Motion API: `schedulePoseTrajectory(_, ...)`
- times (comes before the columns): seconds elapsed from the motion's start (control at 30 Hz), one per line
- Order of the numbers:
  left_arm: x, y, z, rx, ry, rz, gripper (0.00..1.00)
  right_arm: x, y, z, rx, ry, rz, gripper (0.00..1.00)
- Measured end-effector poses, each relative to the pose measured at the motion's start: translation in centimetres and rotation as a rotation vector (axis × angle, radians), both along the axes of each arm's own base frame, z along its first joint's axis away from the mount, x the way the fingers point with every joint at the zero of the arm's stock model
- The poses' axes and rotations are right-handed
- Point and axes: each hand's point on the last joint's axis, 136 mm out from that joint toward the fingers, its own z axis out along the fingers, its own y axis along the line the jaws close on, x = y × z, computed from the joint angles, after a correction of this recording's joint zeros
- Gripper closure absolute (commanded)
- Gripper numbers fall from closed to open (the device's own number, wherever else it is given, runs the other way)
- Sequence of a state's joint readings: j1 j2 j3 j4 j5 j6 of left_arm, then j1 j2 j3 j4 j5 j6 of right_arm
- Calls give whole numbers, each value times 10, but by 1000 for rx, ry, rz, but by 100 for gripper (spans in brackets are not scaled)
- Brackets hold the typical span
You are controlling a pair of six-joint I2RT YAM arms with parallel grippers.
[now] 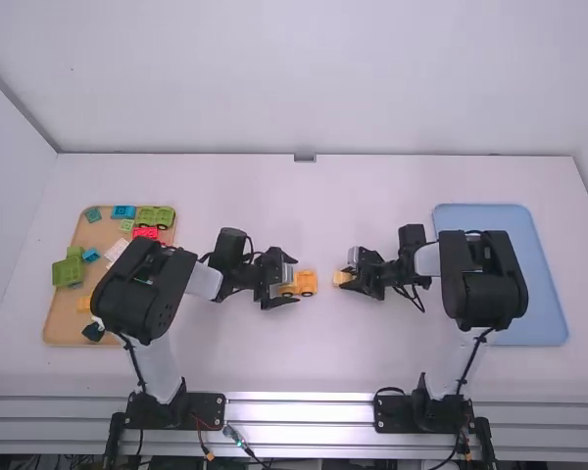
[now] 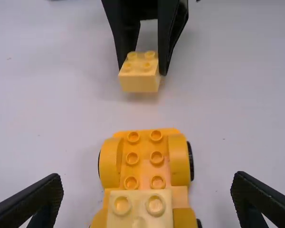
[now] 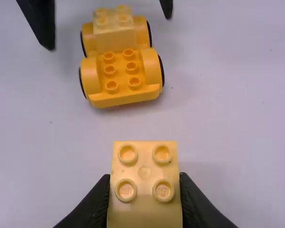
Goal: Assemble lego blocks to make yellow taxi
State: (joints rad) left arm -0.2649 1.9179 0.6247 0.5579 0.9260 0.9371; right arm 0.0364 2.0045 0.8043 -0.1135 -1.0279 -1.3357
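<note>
White table (image 1: 323, 352): the left claw (image 1: 289, 280), fingers spread, stands astride a wheeled yellow base (image 1: 307, 283) carrying a pale-yellow brick (image 2: 139, 213); facing it, the right claw (image 1: 344, 278) grips another yellow block (image 3: 145, 190) (studs up), apart from the base.

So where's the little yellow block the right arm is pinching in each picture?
High view: the little yellow block is just right of the middle.
Left wrist view: farther off, between the right arm's fingers.
Right wrist view: close up, between those same fingers.
In all three: the yellow wheeled base.
</note>
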Motion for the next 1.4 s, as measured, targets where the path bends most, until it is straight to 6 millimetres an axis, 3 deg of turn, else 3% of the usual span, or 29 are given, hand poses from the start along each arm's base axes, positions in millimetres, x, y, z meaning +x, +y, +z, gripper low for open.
schedulePoseTrajectory(0.23, 3, -2, -18, 10, 47, -3, 9, -5, 19, 12, 18, 13, 84, 89)
schedulePoseTrajectory(0.37, 10, -3, -17, 21, 67, -10, 19, -6, 36, 19, 23, -16, 143, 90)
schedulePoseTrajectory(0.73, 11, -10, -28, 28, 114, -63, 25, -6, 63, 23, 17, -67, 216, 94)
schedulePoseTrajectory(0.97, 14, -12, -27, 28, 80, -70, 60, -2, 73, 20, -13, -61, 197, 94)
schedulePoseTrajectory(1.2, 16, -12, -26, 23, 46, -61, 60, -8, 82, 15, -53, -28, 201, 97)
schedulePoseTrajectory(1.4, 18, -11, -26, 23, 51, -49, 60, -1, 83, 15, -63, -9, 159, 96)
